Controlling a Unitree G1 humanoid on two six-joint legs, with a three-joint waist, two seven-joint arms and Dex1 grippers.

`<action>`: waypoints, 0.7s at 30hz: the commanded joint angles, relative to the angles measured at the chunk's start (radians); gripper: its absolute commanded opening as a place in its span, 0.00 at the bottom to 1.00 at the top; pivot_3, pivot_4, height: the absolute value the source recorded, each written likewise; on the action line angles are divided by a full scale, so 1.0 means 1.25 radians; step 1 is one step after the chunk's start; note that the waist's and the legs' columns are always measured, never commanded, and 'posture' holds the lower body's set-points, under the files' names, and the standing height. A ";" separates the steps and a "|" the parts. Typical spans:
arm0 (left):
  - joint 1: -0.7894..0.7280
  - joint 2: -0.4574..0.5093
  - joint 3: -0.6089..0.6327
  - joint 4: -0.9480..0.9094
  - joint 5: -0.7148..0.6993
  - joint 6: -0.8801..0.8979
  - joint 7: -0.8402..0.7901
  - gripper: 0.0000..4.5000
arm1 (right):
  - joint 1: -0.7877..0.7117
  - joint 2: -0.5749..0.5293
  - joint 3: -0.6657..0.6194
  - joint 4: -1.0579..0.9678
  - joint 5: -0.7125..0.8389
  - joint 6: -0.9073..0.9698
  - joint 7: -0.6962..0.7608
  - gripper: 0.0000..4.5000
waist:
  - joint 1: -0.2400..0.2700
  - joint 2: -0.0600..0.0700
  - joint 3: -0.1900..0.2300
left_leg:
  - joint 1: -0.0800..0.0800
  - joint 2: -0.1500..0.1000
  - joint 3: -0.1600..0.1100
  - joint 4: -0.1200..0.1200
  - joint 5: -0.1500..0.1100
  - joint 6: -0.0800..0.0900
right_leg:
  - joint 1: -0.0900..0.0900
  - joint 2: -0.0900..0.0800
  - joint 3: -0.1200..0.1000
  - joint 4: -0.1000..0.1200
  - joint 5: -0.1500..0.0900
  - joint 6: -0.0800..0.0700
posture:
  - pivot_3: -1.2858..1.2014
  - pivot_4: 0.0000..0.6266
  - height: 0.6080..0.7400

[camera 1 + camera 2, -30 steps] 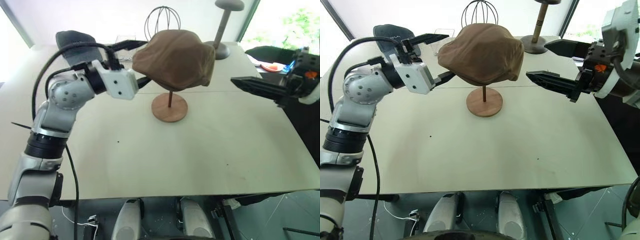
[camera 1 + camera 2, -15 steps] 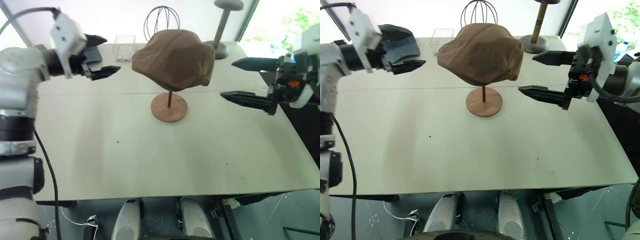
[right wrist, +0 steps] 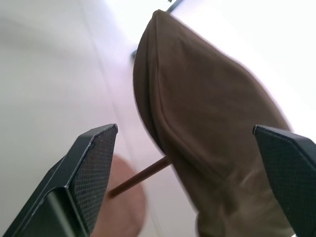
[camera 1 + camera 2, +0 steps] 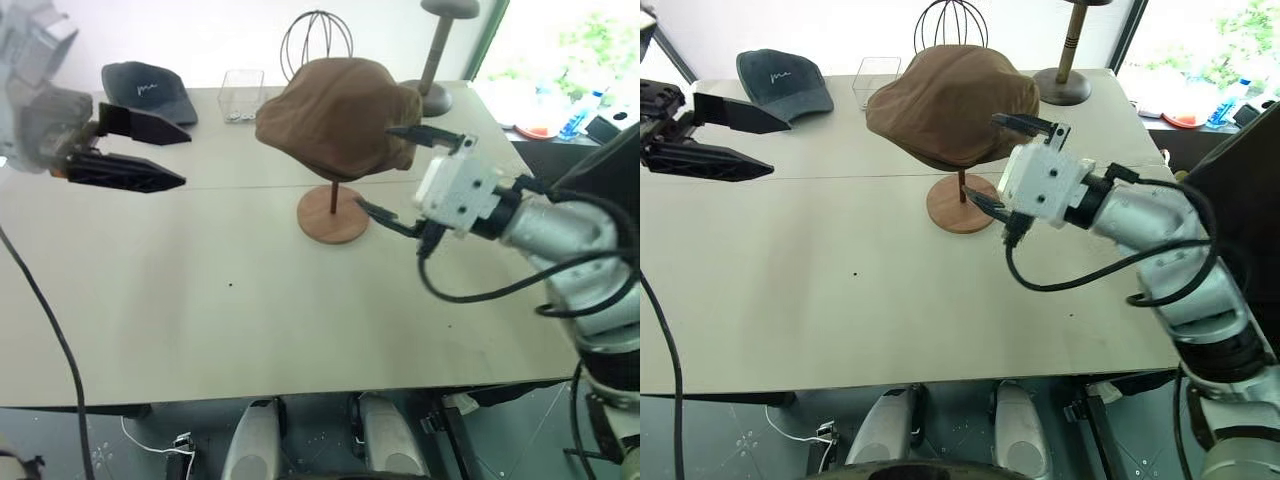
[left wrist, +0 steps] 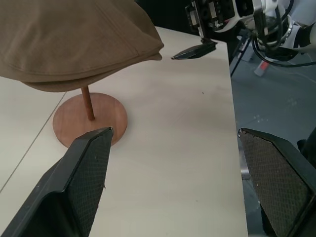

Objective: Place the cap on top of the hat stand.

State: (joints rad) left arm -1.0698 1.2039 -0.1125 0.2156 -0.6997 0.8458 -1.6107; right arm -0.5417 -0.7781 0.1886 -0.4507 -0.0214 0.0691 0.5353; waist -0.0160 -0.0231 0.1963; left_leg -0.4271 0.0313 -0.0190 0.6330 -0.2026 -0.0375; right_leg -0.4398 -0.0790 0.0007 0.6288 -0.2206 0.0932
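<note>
Cap (image 4: 335, 115) sits draped over the top of the hat stand (image 4: 333, 213), whose thin rod and round base show beneath it near the middle of the table (image 4: 250, 320); the top itself is hidden under the fabric. Far to the left, the left gripper (image 4: 150, 155) has pulled well away from the cap since a second ago, when its jaws flanked the cap's left edge; now it hangs over the left part of the table, jaws spread and empty. Behind it lie a dark grey baseball cap (image 4: 145, 88) and a clear box (image 4: 243, 94), then a black wire globe (image 4: 315, 40) behind the stand. To the right, the right gripper (image 4: 400, 170) has swung in from the table's right side and now sits just beside the cap's right edge, jaws spread wide, one above and one below the brim, holding nothing. A grey mushroom-topped stand (image 4: 440, 55) rises behind it. The placing looks essentially done; the right gripper may only be nudging the cap straight. Nothing blocks it.
</note>
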 commanded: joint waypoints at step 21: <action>-0.108 -0.031 0.013 0.037 0.043 0.012 -0.001 0.95 | -0.108 0.306 0.095 0.306 -0.521 -0.272 -0.345 0.72 | -0.003 0.000 0.000 | 0.000 0.000 -0.001 -0.001 0.000 0.000 | -0.001 0.001 0.001 0.002 0.000 0.000 | 0.52 0.24 1.00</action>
State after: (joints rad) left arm -1.1659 1.1596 -0.1411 0.2575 -0.6584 0.8629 -1.6104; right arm -0.6497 -0.4060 0.3240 -0.0361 -0.6654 -0.2586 0.1207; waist -0.0199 -0.0234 0.1962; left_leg -0.4268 0.0316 -0.0200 0.6323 -0.2024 -0.0374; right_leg -0.4406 -0.0776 0.0014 0.6315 -0.2203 0.0928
